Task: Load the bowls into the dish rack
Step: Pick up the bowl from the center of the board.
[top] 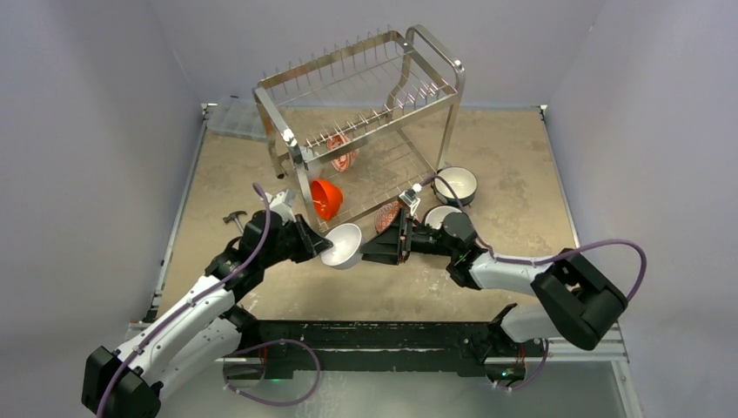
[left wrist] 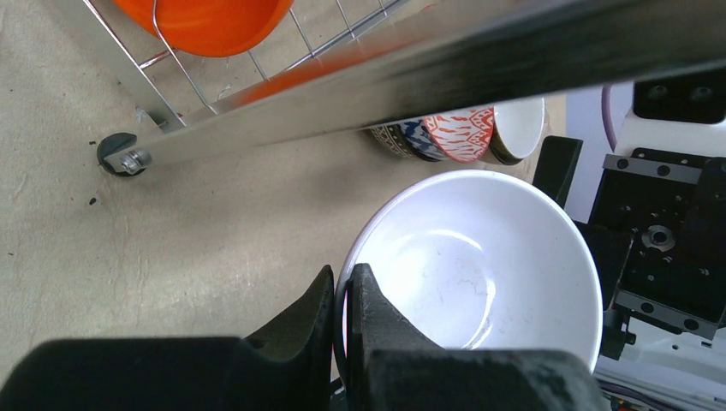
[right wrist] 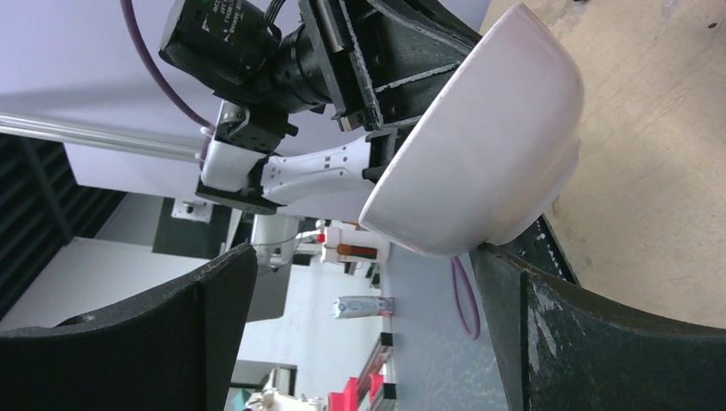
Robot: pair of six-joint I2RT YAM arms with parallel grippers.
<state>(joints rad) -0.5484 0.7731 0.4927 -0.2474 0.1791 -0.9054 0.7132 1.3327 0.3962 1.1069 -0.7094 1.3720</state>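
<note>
No text, label, brand or number can be read in any view; the small tube-like item (right wrist: 364, 306) behind the right wrist's view is too blurred.

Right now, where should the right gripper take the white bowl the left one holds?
Likely the white bowl's free rim opposite the left gripper, coming from the right gripper's side: the wall is thin enough to pinch, and that edge is bare.

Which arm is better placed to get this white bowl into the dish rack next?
Right, probably. The left gripper pinches the white bowl by its rim, right beside the dish rack and its lower tier. The right gripper is open and holds nothing, ready to take the bowl over.
</note>
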